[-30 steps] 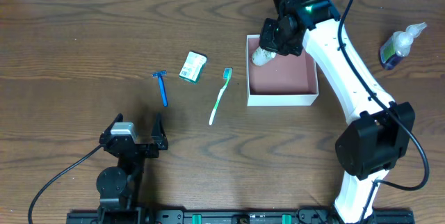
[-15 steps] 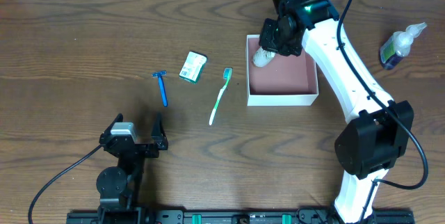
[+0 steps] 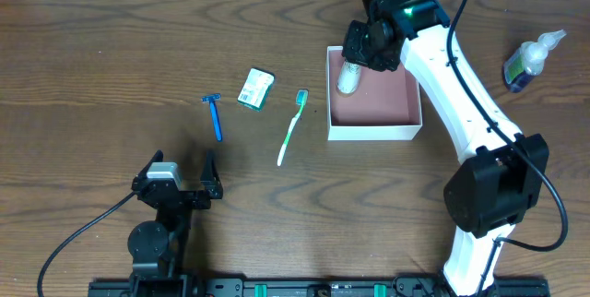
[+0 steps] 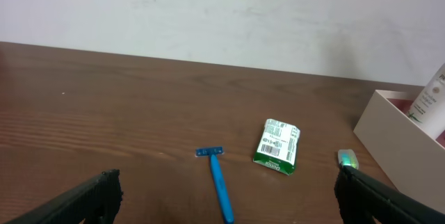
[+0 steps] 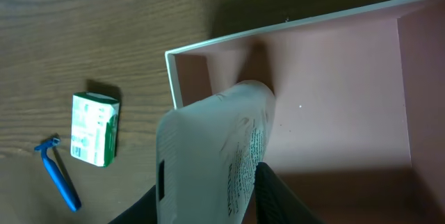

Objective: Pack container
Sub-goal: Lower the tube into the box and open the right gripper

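the container (image 3: pixel 387 103) sits on the desk (image 3: pixel 111 48), right of centre, directly below the right end effector (image 3: pixel 355 57). its jaws stand narrow around a white tube (image 3: pixel 348 79), long axis near-to-far beside the container's left wall; you cannot tell whether they grip it. the left end effector (image 3: pixel 182 170), wide, is well apart.

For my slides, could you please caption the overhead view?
Right end effector over a white tube in the container; razor, green packet, toothbrush outside.
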Robot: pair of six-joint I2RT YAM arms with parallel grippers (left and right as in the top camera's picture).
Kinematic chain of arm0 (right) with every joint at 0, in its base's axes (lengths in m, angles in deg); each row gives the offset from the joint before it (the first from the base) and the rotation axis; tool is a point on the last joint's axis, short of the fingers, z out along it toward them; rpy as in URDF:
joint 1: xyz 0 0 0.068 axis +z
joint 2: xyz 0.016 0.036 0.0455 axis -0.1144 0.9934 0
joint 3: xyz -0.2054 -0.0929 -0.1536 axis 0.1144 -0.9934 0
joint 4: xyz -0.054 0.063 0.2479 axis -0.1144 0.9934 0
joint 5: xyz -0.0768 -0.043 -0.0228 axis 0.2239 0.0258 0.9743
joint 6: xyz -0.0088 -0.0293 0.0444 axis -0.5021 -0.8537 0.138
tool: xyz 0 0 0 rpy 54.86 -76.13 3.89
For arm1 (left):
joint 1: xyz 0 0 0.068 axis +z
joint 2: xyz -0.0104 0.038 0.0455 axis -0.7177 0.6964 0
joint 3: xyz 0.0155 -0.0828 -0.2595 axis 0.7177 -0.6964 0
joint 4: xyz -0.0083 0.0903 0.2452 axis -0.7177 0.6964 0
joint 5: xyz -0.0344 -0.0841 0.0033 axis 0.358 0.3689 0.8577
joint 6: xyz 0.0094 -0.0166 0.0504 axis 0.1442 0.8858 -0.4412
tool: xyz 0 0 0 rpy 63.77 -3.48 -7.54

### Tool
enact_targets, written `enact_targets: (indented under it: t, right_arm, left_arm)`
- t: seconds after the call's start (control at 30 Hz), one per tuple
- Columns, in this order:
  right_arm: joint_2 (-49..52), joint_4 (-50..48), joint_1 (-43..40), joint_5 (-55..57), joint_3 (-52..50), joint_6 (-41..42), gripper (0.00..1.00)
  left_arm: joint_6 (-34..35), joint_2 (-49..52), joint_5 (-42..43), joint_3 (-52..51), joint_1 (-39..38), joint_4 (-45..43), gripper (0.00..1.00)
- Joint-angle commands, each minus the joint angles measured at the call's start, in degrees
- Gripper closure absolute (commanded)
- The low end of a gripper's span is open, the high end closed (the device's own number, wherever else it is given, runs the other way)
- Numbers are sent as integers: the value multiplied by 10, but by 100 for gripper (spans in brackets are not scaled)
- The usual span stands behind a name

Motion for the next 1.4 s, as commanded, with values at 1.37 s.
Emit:
enact_targets:
  t: [1.37]
  right_arm:
    - [0,-30,5,-82,7,-247,76]
  left_arm:
    - [-3,-3,4,-10,3,19,2]
